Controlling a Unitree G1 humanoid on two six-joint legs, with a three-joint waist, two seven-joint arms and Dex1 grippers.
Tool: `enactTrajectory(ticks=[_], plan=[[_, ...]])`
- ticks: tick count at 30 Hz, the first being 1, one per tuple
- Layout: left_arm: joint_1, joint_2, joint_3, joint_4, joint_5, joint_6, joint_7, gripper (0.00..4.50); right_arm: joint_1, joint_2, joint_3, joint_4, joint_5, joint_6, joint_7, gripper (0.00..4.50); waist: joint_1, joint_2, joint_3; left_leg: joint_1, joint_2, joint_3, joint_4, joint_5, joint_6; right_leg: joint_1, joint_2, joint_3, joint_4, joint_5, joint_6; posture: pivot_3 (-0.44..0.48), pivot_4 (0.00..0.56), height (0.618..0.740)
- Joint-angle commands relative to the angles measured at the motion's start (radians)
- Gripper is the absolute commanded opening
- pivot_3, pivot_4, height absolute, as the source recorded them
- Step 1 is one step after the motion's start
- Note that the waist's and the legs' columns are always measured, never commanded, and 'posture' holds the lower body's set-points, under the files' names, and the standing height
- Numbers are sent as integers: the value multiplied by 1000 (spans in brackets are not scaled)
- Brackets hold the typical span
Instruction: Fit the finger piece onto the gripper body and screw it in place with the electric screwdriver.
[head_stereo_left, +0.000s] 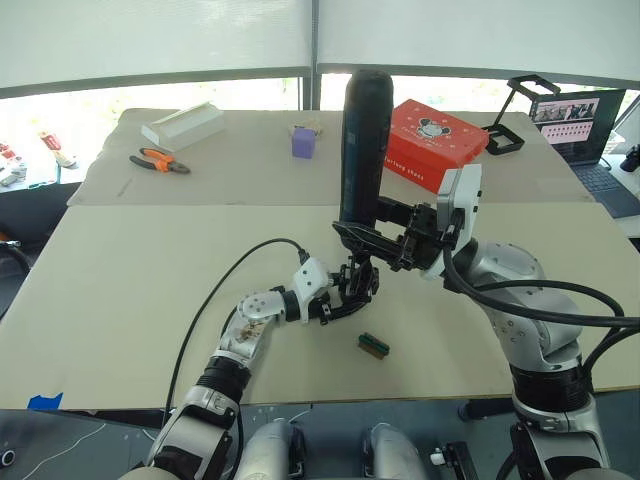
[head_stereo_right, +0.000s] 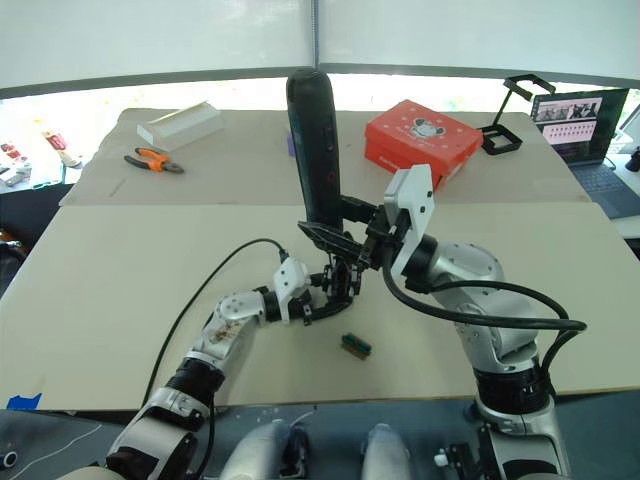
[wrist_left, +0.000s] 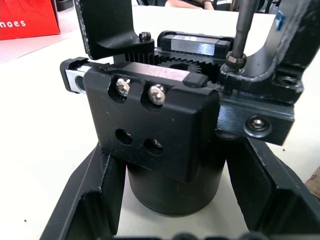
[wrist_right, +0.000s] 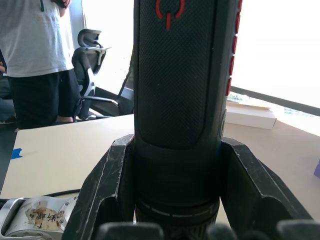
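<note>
My left gripper (head_stereo_left: 345, 290) is shut on the gripper body (wrist_left: 160, 125), a chunky black mechanism with a round base, gear teeth and two silver screws, held just above the table. My right gripper (head_stereo_left: 368, 236) is shut on the electric screwdriver (head_stereo_left: 362, 140), which stands upright over the body, its red markings facing the right wrist camera (wrist_right: 177, 75). Its thin metal bit (wrist_left: 241, 30) comes down onto the foot of a black finger piece (wrist_left: 285, 55) seated on the body's right side. Another black finger (wrist_left: 107, 30) stands on the body's left side.
A small green-and-brown block (head_stereo_left: 373, 344) lies on the table on the near side of the body. Farther back are a red box (head_stereo_left: 437, 143), a purple block (head_stereo_left: 303, 141), orange pliers (head_stereo_left: 160, 160), a white box (head_stereo_left: 183, 125) and a laptop (head_stereo_left: 585, 125). A person (wrist_right: 35, 50) stands beyond the table.
</note>
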Motion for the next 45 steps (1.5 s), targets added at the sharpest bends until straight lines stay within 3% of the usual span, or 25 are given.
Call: enactTrajectory(ticks=[1,27,32,38,45], plan=[[12,-3,-5,-13,-7,3,-9,2433,57,-25,48,78,-60,31,5,1915,0,0,0,1,0,0,-1,0,0,0,0,0,-1,0,0,0,150,740],[4,-8,-2,6,-9,-3,-13,2433,31,-38,44,67,-31,41,15,1915,0,0,-1,3,0,-1,-3,-4,-5,1,-2,-3,-6,1,0,0,150,740],[5,-7,-5,13,-4,0,-13,2433,-41,-57,-8,15,39,64,31,1915,1,0,-1,3,0,0,-3,-4,-4,1,-2,-3,-7,1,1,0,150,740],[6,0,-14,37,18,12,-6,2433,-133,2,-81,-32,139,-6,57,1915,1,0,-1,-3,0,0,-3,-3,-2,0,-3,-4,-7,2,1,0,150,740],[-4,0,-22,60,29,31,1,2433,-123,-22,-101,-62,167,-14,117,1915,2,0,-1,-5,-1,-1,-3,-1,2,-1,-3,-5,-9,3,2,0,150,740]])
